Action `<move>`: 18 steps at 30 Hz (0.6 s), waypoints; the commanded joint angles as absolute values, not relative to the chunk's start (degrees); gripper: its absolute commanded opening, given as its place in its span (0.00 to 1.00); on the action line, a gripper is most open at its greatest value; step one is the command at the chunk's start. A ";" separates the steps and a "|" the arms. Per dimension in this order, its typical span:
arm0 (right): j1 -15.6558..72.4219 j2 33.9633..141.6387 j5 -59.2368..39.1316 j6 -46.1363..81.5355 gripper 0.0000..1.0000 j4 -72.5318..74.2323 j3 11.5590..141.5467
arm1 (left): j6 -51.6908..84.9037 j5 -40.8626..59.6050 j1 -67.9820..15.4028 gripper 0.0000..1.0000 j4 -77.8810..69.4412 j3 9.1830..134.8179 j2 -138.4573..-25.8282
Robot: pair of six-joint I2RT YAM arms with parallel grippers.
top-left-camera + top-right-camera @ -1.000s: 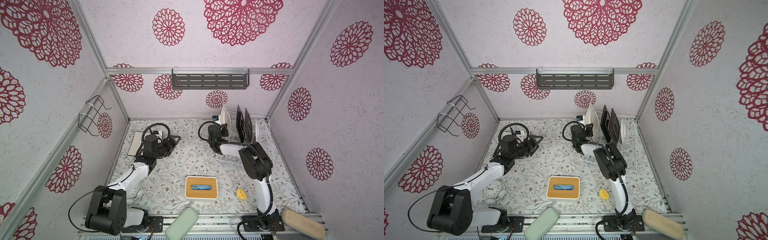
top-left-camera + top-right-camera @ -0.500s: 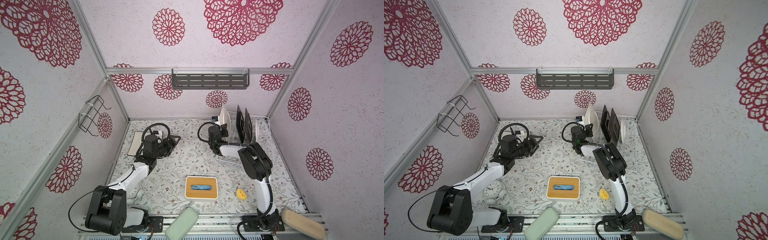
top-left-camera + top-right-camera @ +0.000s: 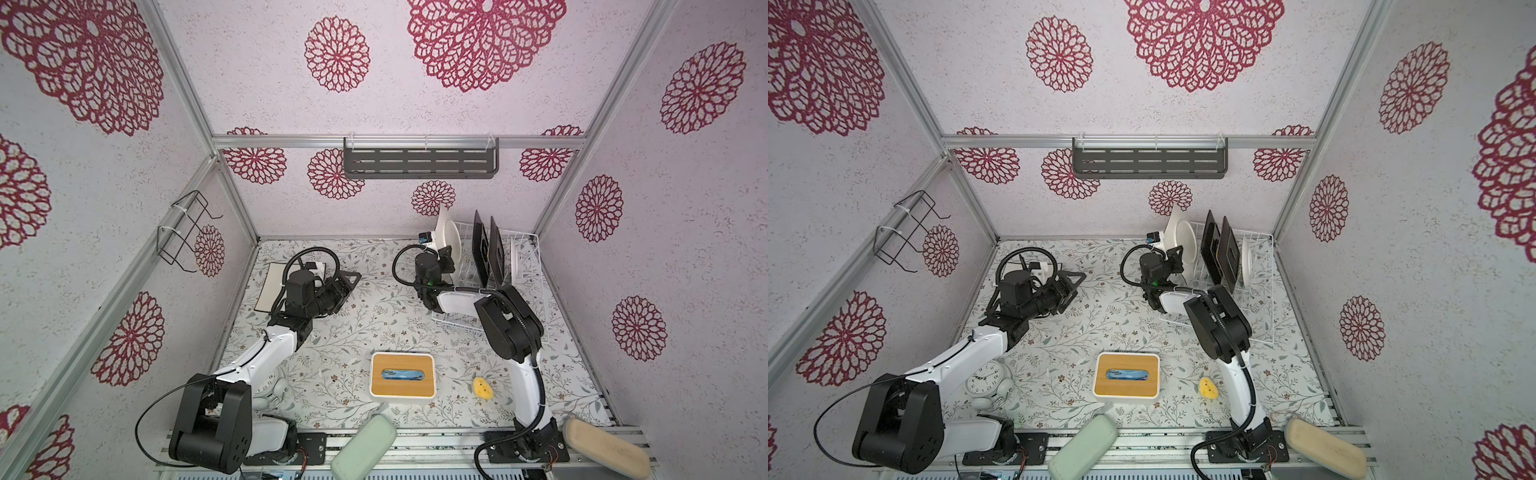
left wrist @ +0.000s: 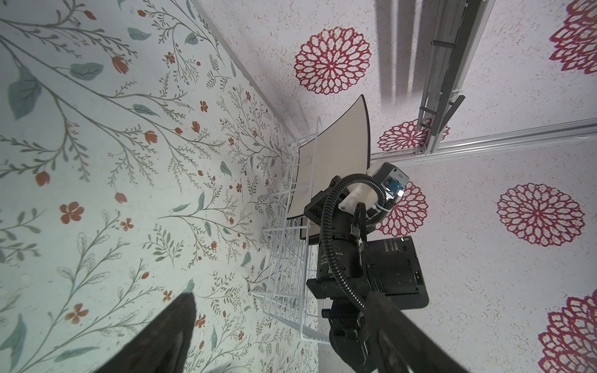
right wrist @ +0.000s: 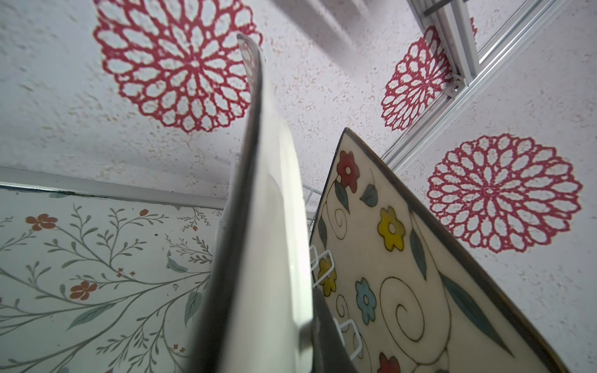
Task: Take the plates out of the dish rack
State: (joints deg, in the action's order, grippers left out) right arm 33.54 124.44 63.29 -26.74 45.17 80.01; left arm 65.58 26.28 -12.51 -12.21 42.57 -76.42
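The white wire dish rack (image 3: 528, 286) (image 3: 1262, 299) stands at the back right in both top views. At its left end my right gripper (image 3: 444, 257) (image 5: 268, 339) is shut on the lower edge of an upright cream-white square plate (image 3: 448, 237) (image 5: 258, 210) (image 4: 332, 155). Behind it stand two dark-backed square plates (image 3: 481, 249); the nearer one shows a flower-painted cream face (image 5: 387, 258). A round white plate (image 3: 515, 262) leans at the rack's right end. Another cream plate (image 3: 271, 286) lies flat on the table at back left. My left gripper (image 3: 349, 280) (image 4: 284, 339) hangs open beside it, empty.
A white box with a bamboo top (image 3: 402, 375) sits front centre, a small yellow object (image 3: 482, 388) to its right and an alarm clock (image 3: 987, 380) by the left arm's base. A grey slotted shelf (image 3: 419, 163) hangs on the back wall, a black wire bracket (image 3: 183, 232) on the left wall.
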 commanded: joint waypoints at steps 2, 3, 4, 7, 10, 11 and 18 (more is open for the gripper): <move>33.57 120.47 68.59 -32.31 0.00 53.50 80.64 | 64.60 26.10 -13.07 0.86 -12.88 41.92 -74.97; 33.57 120.20 68.58 -32.56 0.00 53.74 80.32 | 64.51 26.10 -13.10 0.86 -12.77 41.92 -74.88; 33.66 119.92 68.53 -32.66 0.00 53.77 80.10 | 64.51 26.02 -13.10 0.87 -12.77 41.84 -74.84; 33.75 119.02 68.47 -32.73 0.00 53.71 79.54 | 64.49 26.02 -13.10 0.86 -12.78 41.76 -74.79; 33.76 118.25 68.61 -32.71 0.00 53.61 79.40 | 64.48 25.97 -13.10 0.86 -12.83 41.75 -74.64; 33.77 118.00 68.48 -32.69 0.00 53.61 79.34 | 64.51 25.93 -13.10 0.86 -12.83 41.66 -74.62; 33.91 116.77 68.07 -32.96 0.00 55.72 79.03 | 64.40 25.75 -13.10 0.86 -12.50 41.40 -74.01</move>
State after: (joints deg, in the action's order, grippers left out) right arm 34.17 123.98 63.35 -30.24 48.95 77.93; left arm 65.56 26.20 -12.51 -12.14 42.22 -75.31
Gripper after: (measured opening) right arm 0.152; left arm 0.863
